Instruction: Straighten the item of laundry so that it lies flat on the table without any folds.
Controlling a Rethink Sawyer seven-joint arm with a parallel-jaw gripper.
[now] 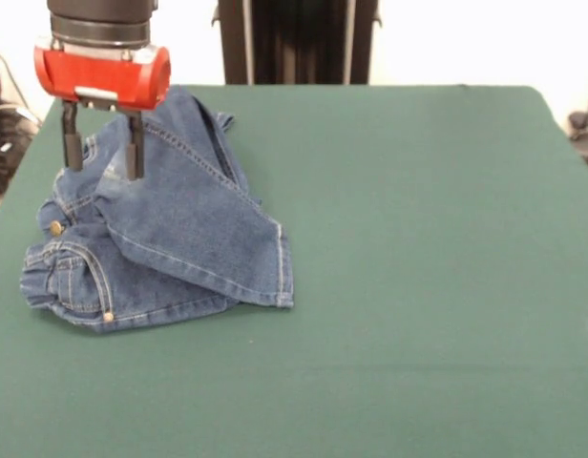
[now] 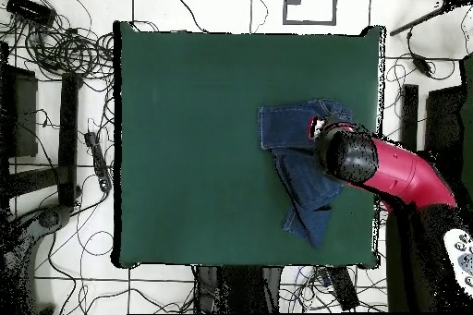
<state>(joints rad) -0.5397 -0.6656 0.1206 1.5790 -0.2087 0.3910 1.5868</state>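
Overhead view shows the jeans (image 2: 305,168) folded into a bent shape near the table's (image 2: 185,145) right edge: one part runs sideways, and one leg points down toward the robot's side. Front view shows them bunched at the left side, waist toward the left edge. The red arm hangs slightly tilted over them. Its claw (image 1: 103,148) is spread apart, tips well above the cloth.

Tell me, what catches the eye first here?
A small pair of jeans lies crumpled on the green table, near its left edge in the front view, one leg folded over the other. Well above the pile hangs the robot's red gripper, its two dark fingers spread apart. The overhead view shows the red arm reaching in from the right.
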